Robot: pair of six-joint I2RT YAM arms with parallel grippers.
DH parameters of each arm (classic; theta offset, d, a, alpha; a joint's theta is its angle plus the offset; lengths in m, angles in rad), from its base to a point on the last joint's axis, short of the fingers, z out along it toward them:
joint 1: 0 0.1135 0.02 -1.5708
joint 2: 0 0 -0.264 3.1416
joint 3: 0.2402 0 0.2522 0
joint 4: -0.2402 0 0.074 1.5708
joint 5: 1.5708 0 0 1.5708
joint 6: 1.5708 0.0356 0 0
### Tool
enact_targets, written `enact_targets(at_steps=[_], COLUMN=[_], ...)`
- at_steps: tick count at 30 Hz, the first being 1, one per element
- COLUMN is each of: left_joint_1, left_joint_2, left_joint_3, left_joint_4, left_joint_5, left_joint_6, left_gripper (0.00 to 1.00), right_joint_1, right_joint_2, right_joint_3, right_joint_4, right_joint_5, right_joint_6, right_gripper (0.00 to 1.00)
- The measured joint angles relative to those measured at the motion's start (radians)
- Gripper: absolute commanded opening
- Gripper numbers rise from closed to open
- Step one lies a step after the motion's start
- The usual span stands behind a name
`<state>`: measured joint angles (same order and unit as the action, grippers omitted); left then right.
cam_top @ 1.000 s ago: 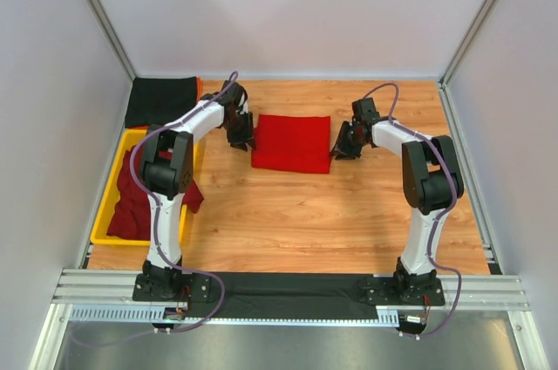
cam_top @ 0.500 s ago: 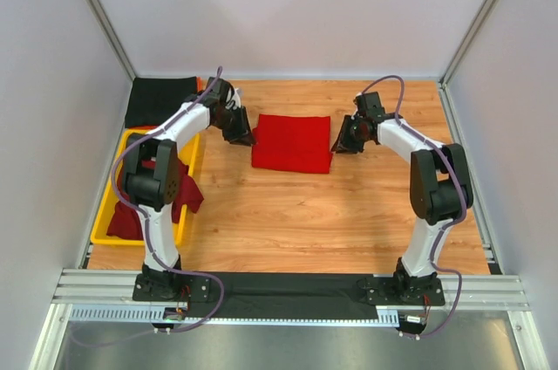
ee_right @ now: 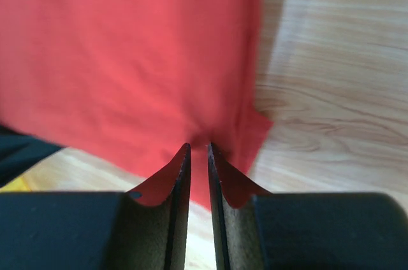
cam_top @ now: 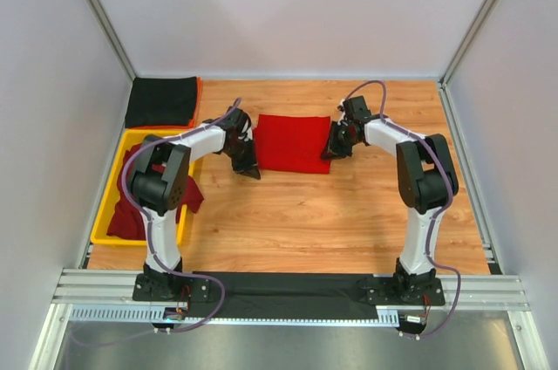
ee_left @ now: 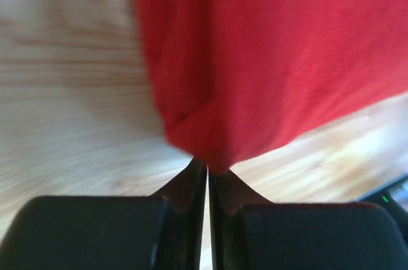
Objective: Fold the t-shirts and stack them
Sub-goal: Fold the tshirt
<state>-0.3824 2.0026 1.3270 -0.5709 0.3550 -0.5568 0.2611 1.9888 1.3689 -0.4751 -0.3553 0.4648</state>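
Observation:
A bright red t-shirt (cam_top: pixel 292 143), folded into a rectangle, lies on the wooden table at the back middle. My left gripper (cam_top: pixel 250 167) is at its near-left corner. In the left wrist view the jaws (ee_left: pixel 208 167) are closed to a thin slit with the red cloth's corner (ee_left: pixel 255 60) just beyond the tips. My right gripper (cam_top: pixel 332 148) is at the shirt's right edge. In the right wrist view its jaws (ee_right: pixel 198 149) are nearly closed with the red cloth (ee_right: pixel 127 60) beneath the tips. A folded black t-shirt (cam_top: pixel 161 101) lies at the back left. Dark maroon t-shirts (cam_top: pixel 132 200) are heaped in the tray.
The yellow plastic tray (cam_top: pixel 111 198) stands along the left edge, with maroon cloth hanging over its right rim. Grey walls and metal posts close in the table on three sides. The arm bases sit on a black strip at the near edge.
My left gripper moved nearer, from the shirt's far-left side to its near-left corner. My right gripper moved left onto the shirt's right edge. The shirt has stayed in place.

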Motion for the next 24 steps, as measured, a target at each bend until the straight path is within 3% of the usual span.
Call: enact_targets(at_steps=[5,8,12,14,19,24], left_joint_1=[0.008,0.011,0.014,0.023,0.086,0.138], left_joint_2=[-0.035,-0.04,-0.07,-0.096,-0.112,-0.015], left_joint_3=[-0.026,-0.018,0.024,0.071,0.23,0.369], left_joint_4=[0.0,-0.012,-0.058,-0.082,-0.09,-0.083], left_joint_5=[-0.066,-0.085,-0.116,-0.115,-0.082,-0.045], left_joint_6=[-0.021,-0.023,-0.013,-0.003,0.037,0.092], left_gripper=[0.13,0.26,0.5,0.55,0.58,0.58], right_joint_1=[-0.002,-0.002,0.0,0.0,0.0,0.0], right_joint_2=[0.039,0.037,0.018,-0.012,-0.096,-0.185], right_joint_3=[-0.005,-0.005,-0.008,-0.016,-0.032,-0.045], right_joint_4=[0.003,0.004,-0.002,-0.018,-0.037,-0.045], right_joint_5=[-0.003,-0.001,0.013,0.024,0.031,0.032], right_joint_6=[-0.007,-0.01,-0.021,-0.027,-0.036,-0.041], right_gripper=[0.19,0.22,0.26,0.3,0.37,0.46])
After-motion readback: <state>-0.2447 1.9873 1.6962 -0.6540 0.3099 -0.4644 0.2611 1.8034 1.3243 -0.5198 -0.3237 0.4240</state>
